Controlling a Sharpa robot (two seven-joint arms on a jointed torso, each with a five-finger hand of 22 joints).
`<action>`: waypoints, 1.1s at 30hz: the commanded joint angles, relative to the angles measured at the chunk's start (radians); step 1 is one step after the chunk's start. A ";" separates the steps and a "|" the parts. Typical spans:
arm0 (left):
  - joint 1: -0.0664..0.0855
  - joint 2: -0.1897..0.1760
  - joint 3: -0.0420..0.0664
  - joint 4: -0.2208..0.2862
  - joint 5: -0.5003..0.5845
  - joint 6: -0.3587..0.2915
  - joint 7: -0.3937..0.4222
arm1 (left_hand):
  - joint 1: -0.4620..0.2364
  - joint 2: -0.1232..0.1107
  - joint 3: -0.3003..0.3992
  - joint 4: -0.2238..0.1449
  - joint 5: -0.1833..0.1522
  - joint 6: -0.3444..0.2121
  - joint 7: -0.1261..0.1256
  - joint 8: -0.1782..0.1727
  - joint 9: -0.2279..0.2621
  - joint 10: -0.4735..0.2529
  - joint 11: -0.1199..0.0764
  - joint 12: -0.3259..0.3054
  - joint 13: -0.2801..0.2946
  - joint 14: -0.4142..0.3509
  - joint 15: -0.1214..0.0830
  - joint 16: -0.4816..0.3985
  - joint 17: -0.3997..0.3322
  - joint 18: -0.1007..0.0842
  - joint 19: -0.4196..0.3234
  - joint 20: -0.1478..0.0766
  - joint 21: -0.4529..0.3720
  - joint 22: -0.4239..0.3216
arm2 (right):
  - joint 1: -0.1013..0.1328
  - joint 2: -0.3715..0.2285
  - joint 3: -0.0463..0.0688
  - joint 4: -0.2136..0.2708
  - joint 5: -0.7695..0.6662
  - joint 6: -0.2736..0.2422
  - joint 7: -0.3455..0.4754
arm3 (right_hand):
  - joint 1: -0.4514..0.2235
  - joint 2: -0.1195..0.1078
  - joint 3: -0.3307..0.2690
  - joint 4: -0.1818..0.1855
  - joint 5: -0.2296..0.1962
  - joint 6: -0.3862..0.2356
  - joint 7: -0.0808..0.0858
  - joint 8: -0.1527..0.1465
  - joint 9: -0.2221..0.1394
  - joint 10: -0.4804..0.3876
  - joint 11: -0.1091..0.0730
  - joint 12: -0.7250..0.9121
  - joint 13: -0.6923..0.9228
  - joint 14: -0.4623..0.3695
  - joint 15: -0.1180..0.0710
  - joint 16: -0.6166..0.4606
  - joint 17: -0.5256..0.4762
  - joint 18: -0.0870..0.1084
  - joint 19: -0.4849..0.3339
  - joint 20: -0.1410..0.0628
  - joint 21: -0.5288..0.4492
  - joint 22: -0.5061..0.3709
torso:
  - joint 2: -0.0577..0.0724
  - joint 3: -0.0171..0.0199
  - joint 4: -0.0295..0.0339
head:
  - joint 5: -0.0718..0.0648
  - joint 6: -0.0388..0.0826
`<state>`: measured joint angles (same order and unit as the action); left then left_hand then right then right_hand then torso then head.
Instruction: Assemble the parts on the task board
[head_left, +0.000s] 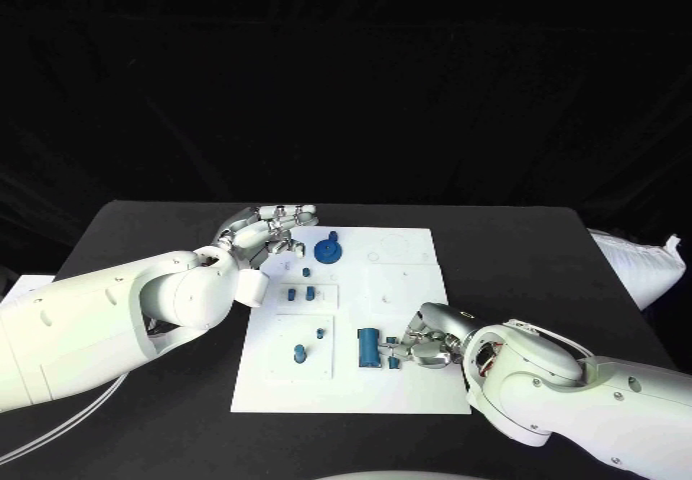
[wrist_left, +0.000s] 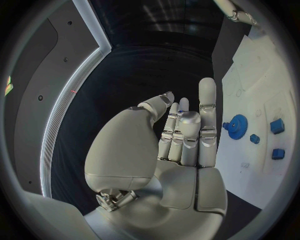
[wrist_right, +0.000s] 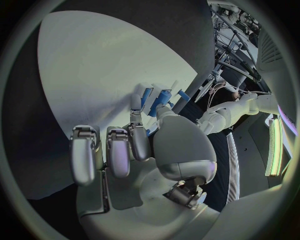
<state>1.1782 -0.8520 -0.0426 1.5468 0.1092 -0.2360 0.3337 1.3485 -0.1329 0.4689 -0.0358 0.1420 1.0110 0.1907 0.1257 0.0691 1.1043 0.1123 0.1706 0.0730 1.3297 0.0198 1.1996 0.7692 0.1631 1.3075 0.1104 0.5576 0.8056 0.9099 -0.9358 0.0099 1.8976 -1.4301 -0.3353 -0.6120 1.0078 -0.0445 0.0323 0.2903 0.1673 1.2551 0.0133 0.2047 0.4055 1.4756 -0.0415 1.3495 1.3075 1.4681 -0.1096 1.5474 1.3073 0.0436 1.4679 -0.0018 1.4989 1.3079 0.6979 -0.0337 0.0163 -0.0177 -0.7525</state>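
Observation:
The white task board (head_left: 389, 390) lies mid-table. A blue gear (head_left: 329, 248) (wrist_left: 237, 123) stands near its far edge, and small blue parts (head_left: 299, 294) (wrist_left: 277, 126) sit in its left recesses. My left hand (head_left: 267, 232) (wrist_left: 181, 135) hovers at the board's far left corner with its fingers extended side by side, holding nothing. My right hand (head_left: 426, 340) (wrist_right: 144, 145) hovers over the board's right side. Its thumb and one finger are apart near a blue cylinder (head_left: 369, 347) (wrist_right: 161, 101), holding nothing, and the other fingers are curled in. A small blue piece (head_left: 394, 363) lies right beside those fingertips.
Two more small blue parts (head_left: 300, 352) (head_left: 307, 271) sit on the board's left half. A white padded object (head_left: 635, 262) lies off the table's right edge. Black tabletop (head_left: 505, 250) surrounds the board.

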 joint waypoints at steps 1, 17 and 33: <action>0.000 0.001 0.000 0.002 -0.004 0.016 0.004 | -0.005 0.006 -0.007 -0.001 -0.004 -0.008 -0.002 0.003 0.000 -0.009 0.001 0.004 -0.001 -0.005 0.000 0.001 -0.001 0.018 -0.002 0.002 -0.006 -0.001 | -0.001 -0.001 0.000 0.004 -0.025 -0.007 0.007 | -0.013 0.002 -0.009 0.001 -0.007 -0.001 -0.001 0.004 0.002 0.060 -0.017 0.002 0.167 0.096 -0.008 0.005 0.232 -0.018 0.059 -0.006 0.004 0.161 | 0.000 0.0001 -0.0004 | -0.001 0.000; -0.001 0.003 -0.001 -0.016 -0.004 0.015 0.010 | -0.006 0.007 -0.008 -0.001 -0.004 -0.008 -0.002 0.003 0.000 -0.010 0.001 0.006 -0.001 -0.008 0.000 -0.003 -0.010 0.018 -0.002 0.002 -0.007 -0.002 | 0.028 -0.064 0.005 -0.007 0.227 -0.152 0.237 | 0.158 0.003 -0.048 -0.057 0.081 -0.125 0.048 -0.068 -0.014 0.020 0.022 -0.144 0.109 0.082 0.023 -0.036 0.164 -0.003 0.026 0.016 -0.044 0.096 | -0.006 -0.0011 -0.0022 | -0.007 0.015; -0.024 0.068 -0.001 -0.184 0.030 -0.020 0.053 | -0.024 0.023 -0.052 0.017 -0.009 -0.007 -0.003 0.022 -0.003 -0.025 0.022 0.011 -0.011 -0.345 0.065 -0.676 -0.525 0.009 -0.366 0.071 -0.336 -0.227 | 0.148 0.068 0.012 -0.404 1.103 -0.078 0.872 | 0.454 0.025 0.025 -0.174 0.053 -0.276 0.150 -0.145 -0.132 -0.365 0.134 -1.178 -0.621 -0.315 0.133 -0.965 -0.730 0.142 -0.449 0.115 -0.884 -0.740 | -0.079 -0.0074 -0.0287 | -0.029 0.124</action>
<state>1.1543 -0.7911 -0.0445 1.3772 0.1198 -0.2429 0.3526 1.3258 -0.1188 0.4173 -0.0232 0.1344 1.0035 0.1874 0.1499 0.0666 1.0761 0.1275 0.1875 0.0629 0.9906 0.0766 0.5635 0.2637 0.1629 0.9572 0.1744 0.2410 0.5961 1.0554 -0.8758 0.0209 1.5141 -0.5413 -0.4654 0.0827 1.4544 -0.0183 0.0503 0.1138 0.2277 0.9809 0.1612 0.0633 0.2802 1.1030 0.0796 0.2011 0.7317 1.1676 0.0157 0.6248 0.6033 0.1704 1.0317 0.1084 0.6495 0.5919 0.6412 -0.0388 -0.0044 -0.0446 -0.6516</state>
